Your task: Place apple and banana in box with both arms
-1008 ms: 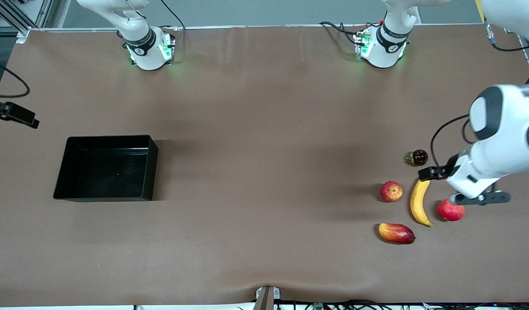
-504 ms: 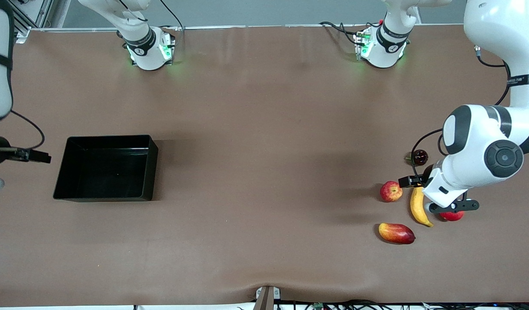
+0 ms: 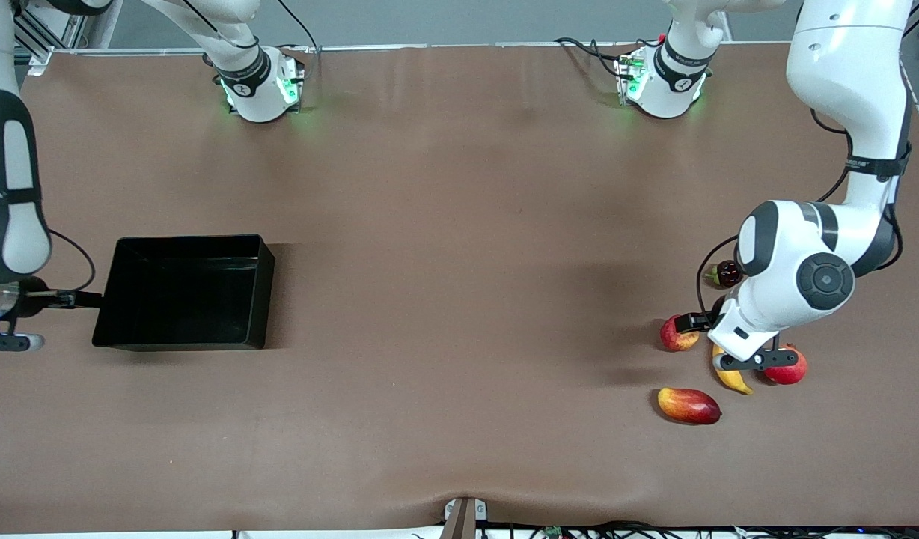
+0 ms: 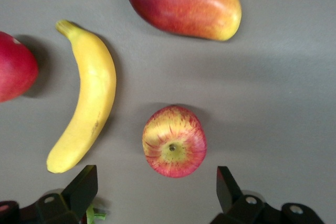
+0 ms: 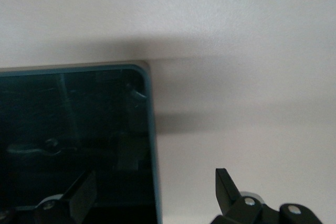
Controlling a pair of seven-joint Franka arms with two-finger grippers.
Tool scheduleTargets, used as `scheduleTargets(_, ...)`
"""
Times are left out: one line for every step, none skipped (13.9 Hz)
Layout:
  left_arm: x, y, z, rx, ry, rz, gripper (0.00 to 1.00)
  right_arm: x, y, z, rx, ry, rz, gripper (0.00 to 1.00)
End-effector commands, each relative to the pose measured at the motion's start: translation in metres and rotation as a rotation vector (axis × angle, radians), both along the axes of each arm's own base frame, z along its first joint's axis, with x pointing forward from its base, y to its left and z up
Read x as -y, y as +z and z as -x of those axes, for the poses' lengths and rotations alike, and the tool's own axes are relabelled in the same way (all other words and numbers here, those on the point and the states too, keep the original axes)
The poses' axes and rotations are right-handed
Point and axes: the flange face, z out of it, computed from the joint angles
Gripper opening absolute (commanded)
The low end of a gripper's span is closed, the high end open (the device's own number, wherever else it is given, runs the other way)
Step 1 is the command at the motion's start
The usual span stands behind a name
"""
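The apple (image 3: 673, 337), red with yellow streaks, lies by the banana (image 3: 733, 380) at the left arm's end of the table. My left gripper (image 3: 688, 323) hangs open and empty over the apple. In the left wrist view the apple (image 4: 174, 148) sits just ahead of the gap between my left gripper's (image 4: 155, 192) fingers, with the banana (image 4: 84, 108) beside it. The black box (image 3: 268, 299) stands empty at the right arm's end. My right gripper (image 3: 74, 299) is open and empty over the box's end wall. In the right wrist view my right gripper (image 5: 154, 192) straddles that wall near the box's corner (image 5: 149, 108).
A red-yellow mango (image 3: 688, 405) lies nearer the front camera than the apple. A plain red round fruit (image 3: 792, 370) lies beside the banana. A small dark fruit (image 3: 729, 273) lies farther back. Both arm bases stand along the table's back edge.
My left arm has swung in from the table's end, and its gripper has moved from over the banana's tip to over the apple. My right arm has come in toward the box.
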Motion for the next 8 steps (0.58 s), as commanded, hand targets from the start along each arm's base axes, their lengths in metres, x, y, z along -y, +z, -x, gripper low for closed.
scheduleTargets(0.001, -0.015, 0.005, 0.017, 0.019, 0.017, 1.00, -0.010, -0.018, 0.014, 0.020, 0.006, -0.019, 0.51)
scheduleTargets(0.001, -0.022, 0.005, 0.023, 0.023, 0.018, 1.00, -0.013, -0.020, 0.015, 0.009, 0.008, -0.025, 0.18)
scheduleTargets(0.002, -0.031, 0.005, 0.031, 0.024, 0.020, 1.00, -0.016, -0.022, 0.015, 0.002, 0.011, -0.028, 0.00)
scheduleTargets(0.003, -0.038, 0.006, 0.031, 0.023, 0.020, 1.00, -0.013, -0.022, 0.017, -0.005, 0.009, -0.031, 0.00)
scheduleTargets(0.002, -0.044, 0.006, 0.037, 0.024, 0.022, 1.00, -0.013, -0.022, 0.017, -0.006, 0.035, -0.036, 0.00)
scheduleTargets(0.001, -0.051, 0.005, 0.044, 0.025, 0.023, 1.00, -0.010, -0.021, 0.017, -0.004, 0.063, -0.041, 0.00)
scheduleTargets(0.005, -0.057, 0.005, 0.047, 0.021, 0.025, 1.00, -0.010, -0.021, 0.017, -0.003, 0.078, -0.045, 0.00)
scheduleTargets(0.007, -0.062, 0.005, 0.055, 0.021, 0.026, 1.00, -0.009, -0.020, 0.017, -0.001, 0.078, -0.045, 0.00)
